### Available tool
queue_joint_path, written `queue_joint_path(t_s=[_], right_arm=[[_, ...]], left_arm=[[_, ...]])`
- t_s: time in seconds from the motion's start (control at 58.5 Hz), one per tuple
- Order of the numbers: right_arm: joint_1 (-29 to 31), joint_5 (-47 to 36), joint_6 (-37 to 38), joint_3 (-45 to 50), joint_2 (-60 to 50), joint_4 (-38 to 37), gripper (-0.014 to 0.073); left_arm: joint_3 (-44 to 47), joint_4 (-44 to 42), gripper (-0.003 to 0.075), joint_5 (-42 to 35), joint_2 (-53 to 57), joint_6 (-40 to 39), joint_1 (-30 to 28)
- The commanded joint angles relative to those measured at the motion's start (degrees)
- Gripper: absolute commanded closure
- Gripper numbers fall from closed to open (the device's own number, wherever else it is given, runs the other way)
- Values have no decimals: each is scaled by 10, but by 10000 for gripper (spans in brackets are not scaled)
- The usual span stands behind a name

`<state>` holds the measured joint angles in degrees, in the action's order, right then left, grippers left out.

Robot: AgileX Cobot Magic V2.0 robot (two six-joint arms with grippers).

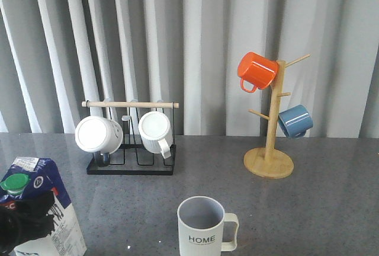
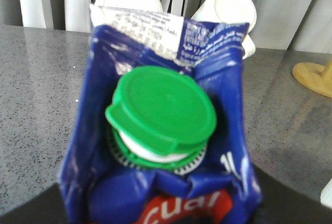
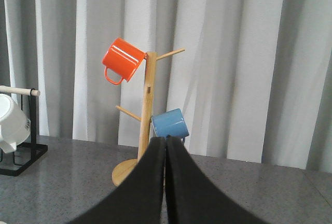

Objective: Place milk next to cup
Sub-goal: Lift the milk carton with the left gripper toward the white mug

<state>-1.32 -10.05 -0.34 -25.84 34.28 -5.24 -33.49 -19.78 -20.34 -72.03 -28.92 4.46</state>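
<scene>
The milk carton (image 1: 44,208) is standing upright at the front left corner of the grey table (image 1: 320,208), its green cap (image 1: 15,182) facing the near edge and its folded top ridge tilting away toward the back. The left gripper (image 1: 21,223) is showing only as a dark shape pressed against the carton's near face just below the cap; the left wrist view is filled by the cap and the blue shoulders of the carton, with the dark fingers (image 2: 31,206) lying at either lower side, so the gripper has closed on the carton. The cup (image 1: 204,229) lettered "HOME" is sitting at the middle of the front edge, open end up, its handle pointing right, well apart from the carton. Toward the back edge, left of centre, a black wire rack (image 1: 131,164) with a wooden bar is carrying two white mugs (image 1: 98,134) lying on their sides. Toward the back right, a wooden mug tree (image 1: 269,161) is holding an orange mug (image 1: 256,71) on an upper peg and a blue mug (image 1: 295,121) lower down. In the right wrist view the right gripper (image 3: 166,182) is pointing at the mug tree with its two black fingers pressed together and nothing between them.
</scene>
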Motion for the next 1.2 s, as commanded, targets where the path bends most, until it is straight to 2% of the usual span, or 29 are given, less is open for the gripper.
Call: queue_joint_path(t_s=[0.0, 0.103, 0.205, 0.256, 0.359, 0.427, 0.547, 0.821, 0.974, 1.179], right_arm=[[3, -39, -2, -14, 1, -3, 604], [3, -39, -2, -14, 1, -3, 604], [3, -39, -2, -14, 1, -3, 604], [3, -39, -2, -14, 1, -3, 604], [3, -39, -2, -14, 1, -3, 604], [3, -39, -2, -14, 1, -3, 604], [3, -39, -2, -14, 1, -3, 604], [3, -39, -2, -14, 1, -3, 604], [3, -39, -2, -14, 1, -3, 604], [3, -39, -2, -14, 1, -3, 604]], left_arm=[[-34, 115, 728, -8, 30, 68, 20], [-58, 301, 728, 7, 45, 256, 60], [-82, 534, 728, -22, 49, 472, 107], [-95, 621, 728, -39, 48, 566, 137], [-114, 793, 728, -124, 34, 721, 214], [-128, 872, 727, -191, 18, 783, 270], [-166, 933, 727, -302, -30, 823, 354], [-248, 957, 727, -366, -137, 823, 469], [-277, 974, 727, -412, -186, 820, 495], [-281, 967, 727, -401, -224, 815, 506]])
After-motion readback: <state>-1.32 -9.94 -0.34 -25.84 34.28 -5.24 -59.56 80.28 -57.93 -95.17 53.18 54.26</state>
